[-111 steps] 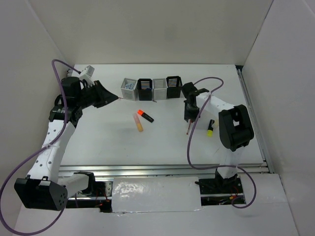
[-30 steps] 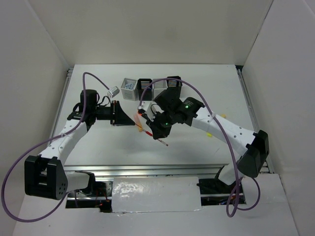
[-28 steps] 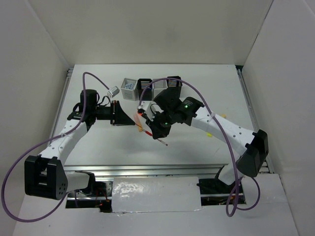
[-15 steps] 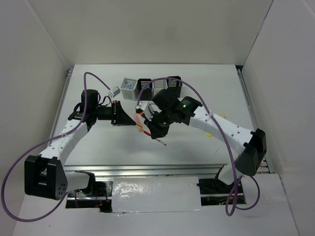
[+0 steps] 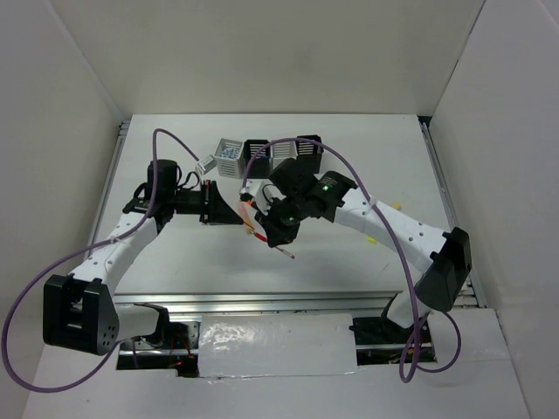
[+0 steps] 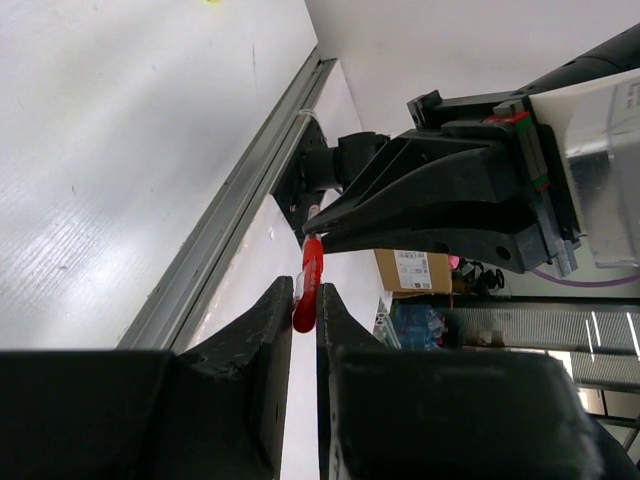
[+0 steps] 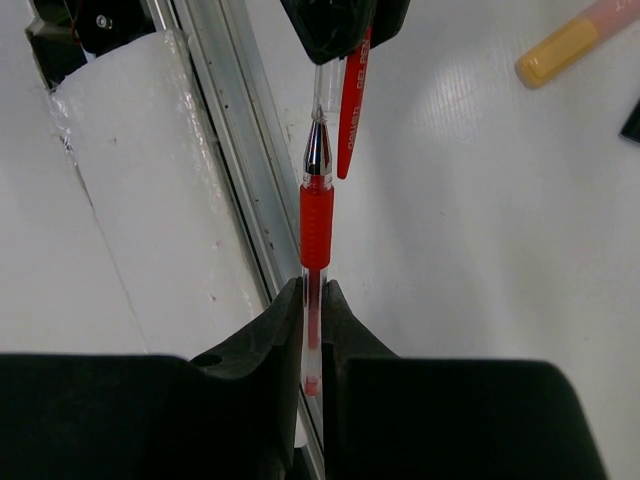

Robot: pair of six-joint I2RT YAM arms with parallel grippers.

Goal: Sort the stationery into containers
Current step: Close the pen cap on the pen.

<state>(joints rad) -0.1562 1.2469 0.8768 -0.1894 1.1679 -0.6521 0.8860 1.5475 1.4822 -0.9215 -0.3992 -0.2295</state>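
**A:** Where is the thin red pen [image 7: 315,225]?

**B:** It's off the counter [image 5: 175,271], in mid-air near the centre, held between both arms. Your right gripper [image 7: 313,295] is clamped on the rear of the barrel. Your left gripper [image 6: 300,300] is pinched shut on the red-clipped cap [image 7: 350,100], and the silver tip sits at the cap's mouth.

**A:** How will it handle?

**B:** I'd judge it light, stiff and slick, so it may swivel in a narrow pinch. Hold it at the red grip or mid-barrel, never at the tip.

**A:** And the arms?

**B:** Your left arm reaches in level from 9 o'clock. Your right arm arcs in from 4 o'clock, with its wrist bent down over the pen. The containers [image 5: 271,155] stand at 12 o'clock, beyond both grippers.
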